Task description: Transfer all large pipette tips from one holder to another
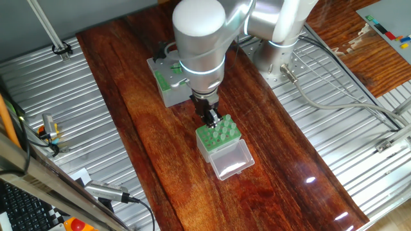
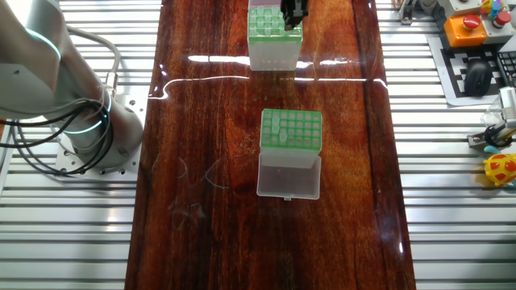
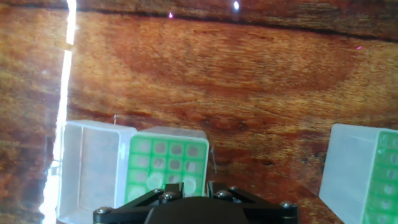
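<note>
Dark wood counter (image 1: pixel 148 141), metal racks alongside. My hand (image 1: pixel 210 117) just above clear-sided holder (image 1: pixel 207 151); large pipette tips (image 1: pixel 218 131) upright, directly below. Jaw opening: slight. Other holder (image 2: pixel 306 129) well apart.

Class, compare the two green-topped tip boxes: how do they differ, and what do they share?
Both boxes have pale see-through walls. The gripper hangs over one box; the other box stands apart. Both have green hole-grid tops and open lids.
</note>
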Controlling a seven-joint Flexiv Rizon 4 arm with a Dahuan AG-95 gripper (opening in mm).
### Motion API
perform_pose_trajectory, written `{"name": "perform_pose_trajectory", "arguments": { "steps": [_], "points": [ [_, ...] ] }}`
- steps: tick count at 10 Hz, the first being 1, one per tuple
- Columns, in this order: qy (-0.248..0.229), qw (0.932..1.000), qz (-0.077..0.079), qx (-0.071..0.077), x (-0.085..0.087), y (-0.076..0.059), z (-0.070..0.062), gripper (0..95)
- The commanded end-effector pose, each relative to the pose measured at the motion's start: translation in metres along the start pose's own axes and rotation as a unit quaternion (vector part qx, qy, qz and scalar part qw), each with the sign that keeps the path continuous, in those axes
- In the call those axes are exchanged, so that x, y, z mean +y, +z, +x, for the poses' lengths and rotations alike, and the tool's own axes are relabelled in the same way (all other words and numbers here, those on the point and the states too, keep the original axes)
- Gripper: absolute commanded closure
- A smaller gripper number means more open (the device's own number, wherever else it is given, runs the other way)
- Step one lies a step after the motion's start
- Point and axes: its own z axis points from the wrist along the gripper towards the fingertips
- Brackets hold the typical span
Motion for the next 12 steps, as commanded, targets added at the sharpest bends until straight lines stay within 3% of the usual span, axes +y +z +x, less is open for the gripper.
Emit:
{"name": "perform_pose_trajectory", "arguments": {
  "steps": [1, 6, 12],
  "points": [
    [0.009, 1.0000, 0.000, -0.001, -0.0010, 0.0055, -0.0005, 76.0],
    [0.013, 0.9999, -0.007, -0.001, 0.0021, 0.0029, -0.0056, 76.0],
    [0.012, 0.9999, -0.006, 0.003, 0.0034, 0.0102, -0.0065, 76.0]
  ]
}}
